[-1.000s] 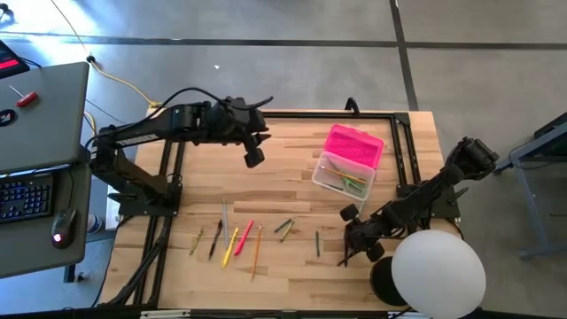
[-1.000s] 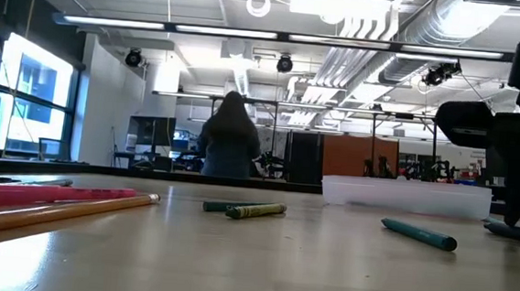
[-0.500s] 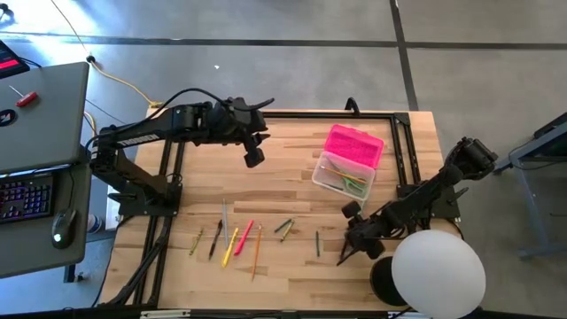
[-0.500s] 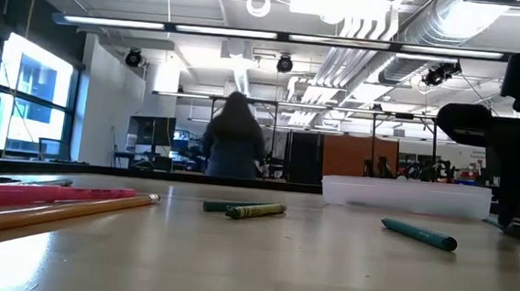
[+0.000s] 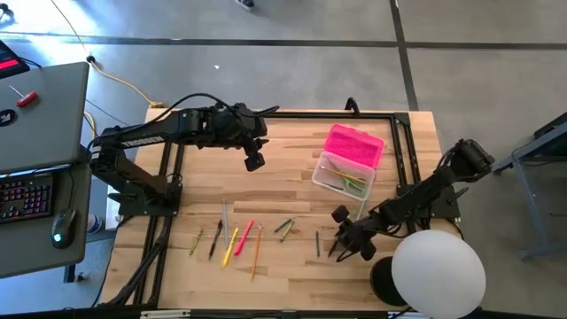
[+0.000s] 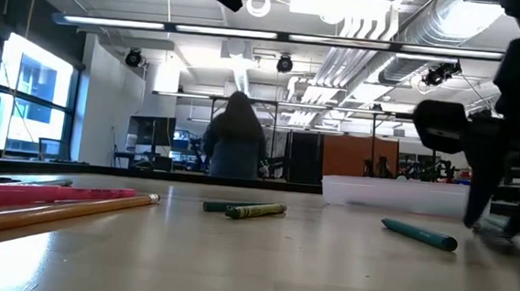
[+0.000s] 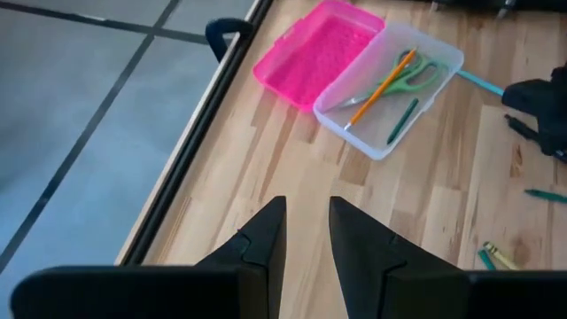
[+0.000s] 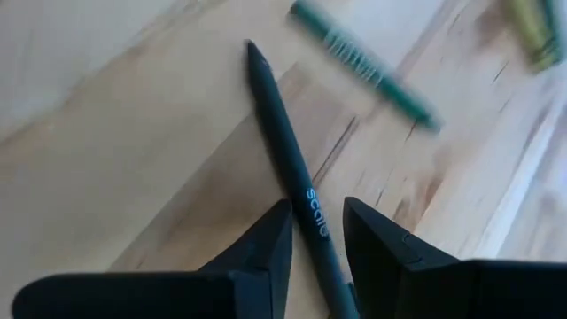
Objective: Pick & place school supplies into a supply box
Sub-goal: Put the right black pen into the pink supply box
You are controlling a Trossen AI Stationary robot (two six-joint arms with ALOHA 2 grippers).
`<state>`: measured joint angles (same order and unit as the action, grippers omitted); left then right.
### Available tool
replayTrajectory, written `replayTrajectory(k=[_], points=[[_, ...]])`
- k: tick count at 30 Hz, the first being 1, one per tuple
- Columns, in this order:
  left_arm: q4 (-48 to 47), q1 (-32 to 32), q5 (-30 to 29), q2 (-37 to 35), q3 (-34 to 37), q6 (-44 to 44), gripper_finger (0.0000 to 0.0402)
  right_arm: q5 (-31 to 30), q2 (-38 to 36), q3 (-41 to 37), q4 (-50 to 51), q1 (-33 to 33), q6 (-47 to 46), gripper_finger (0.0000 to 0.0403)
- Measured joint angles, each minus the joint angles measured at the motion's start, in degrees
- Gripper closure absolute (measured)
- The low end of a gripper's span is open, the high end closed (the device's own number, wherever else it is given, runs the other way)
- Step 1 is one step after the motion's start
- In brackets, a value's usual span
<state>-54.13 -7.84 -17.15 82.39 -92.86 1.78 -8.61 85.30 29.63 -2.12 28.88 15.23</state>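
The supply box lies open at the table's far right: its clear tray (image 5: 344, 175) (image 7: 399, 84) holds green-handled scissors, an orange pencil and a green pen, and its pink lid (image 5: 354, 144) is folded back flat. Loose pens and pencils (image 5: 232, 239) lie flat near the front edge, with green crayons (image 5: 283, 228) and a teal pencil (image 5: 318, 242) (image 8: 363, 66) further right. My right gripper (image 5: 337, 248) (image 8: 317, 217) is low over the table and part open, with a dark pen (image 8: 283, 142) between its fingers. My left gripper (image 5: 253, 162) (image 7: 307, 202) waits above the far middle of the table, open by a narrow gap. My right gripper comes from above with one finger on each side of the dark pen's shaft (image 8: 306, 190). The fingers stand across the pen. I cannot tell whether they touch it.
A white round object (image 5: 438, 270) sits at the near right corner, close to the right arm. A black frame rail (image 5: 403, 151) runs beside the box. A desk with a keyboard (image 5: 27, 195) stands to the left. A person (image 6: 233, 144) stands far behind the table.
My right gripper has moved toward the table's left edge, and the dark pen is between its fingers. The pen has moved left too.
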Motion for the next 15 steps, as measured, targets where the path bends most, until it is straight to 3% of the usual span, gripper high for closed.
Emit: replayTrajectory(k=[7, 15], points=[[0.13, 0.00, 0.02, 0.00, 0.00, 0.00, 0.0282, 8.29, 4.90, -2.77, -13.53, -3.84, 1.69, 0.0320], [-0.07, 0.00, 0.07, 0.00, 0.00, 0.02, 0.0282, 10.39, 13.53, -2.96, -23.67, -6.55, 2.10, 0.0320]])
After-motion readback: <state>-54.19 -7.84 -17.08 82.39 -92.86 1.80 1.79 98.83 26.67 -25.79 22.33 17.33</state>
